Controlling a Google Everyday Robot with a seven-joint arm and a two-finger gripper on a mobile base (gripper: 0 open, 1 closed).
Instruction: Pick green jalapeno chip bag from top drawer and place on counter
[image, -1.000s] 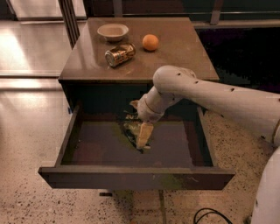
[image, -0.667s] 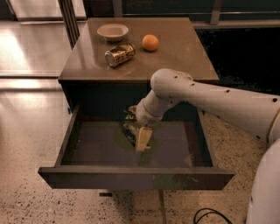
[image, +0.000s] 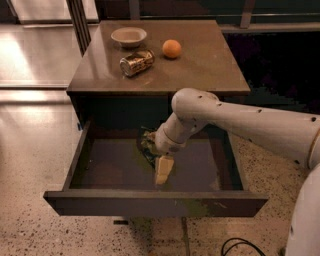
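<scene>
Counter (image: 210, 60) – brown top; bare right side looks best spot for placing.
Top drawer (image: 150, 202) open below it; arm (image: 250, 125) reaches in from right.
Gripper (image: 164, 171) low over drawer floor, mid-drawer – wide open, holding nothing.
Green jalapeno chip bag (image: 146, 142) in drawer, just behind gripper, against wrist, partly hidden.
Judgement: get firm pinch on crumpled foil, lift straight up clear of drawer front, keep off can (image: 136, 62), bowl (image: 129, 36), orange (image: 171, 48).
No lettering legible on bag or can.
</scene>
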